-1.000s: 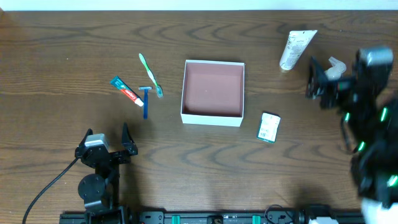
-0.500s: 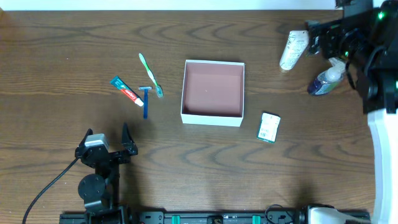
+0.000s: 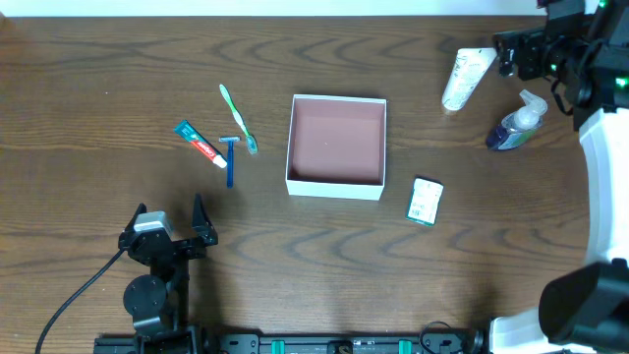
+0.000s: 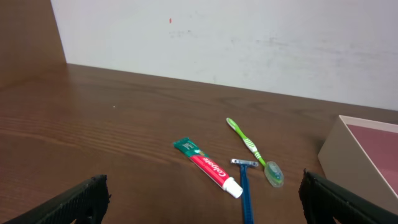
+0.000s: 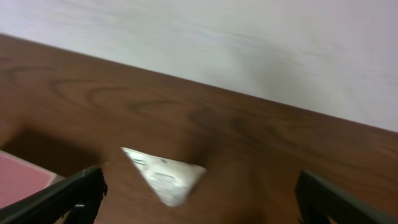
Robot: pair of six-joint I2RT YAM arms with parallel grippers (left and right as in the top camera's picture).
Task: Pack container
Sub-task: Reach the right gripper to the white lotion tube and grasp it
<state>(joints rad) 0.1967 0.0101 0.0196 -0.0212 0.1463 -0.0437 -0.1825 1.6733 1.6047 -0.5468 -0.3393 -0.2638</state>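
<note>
Looking down from overhead, the container [image 3: 335, 147] sits in the middle of the table [image 3: 98, 59], well apart from both arms. The left gripper [image 3: 169, 218] is spread and grasps nothing. The right gripper [image 3: 503, 57], partly cut off at the frame's corner, gapes near the white tube [image 3: 466, 79]. In the left wrist view only the container's corner shows, cropped at the right edge. The right wrist view is blurred, the tube is whole in the lower middle, and a pink sliver of container shows at the lower left
</note>
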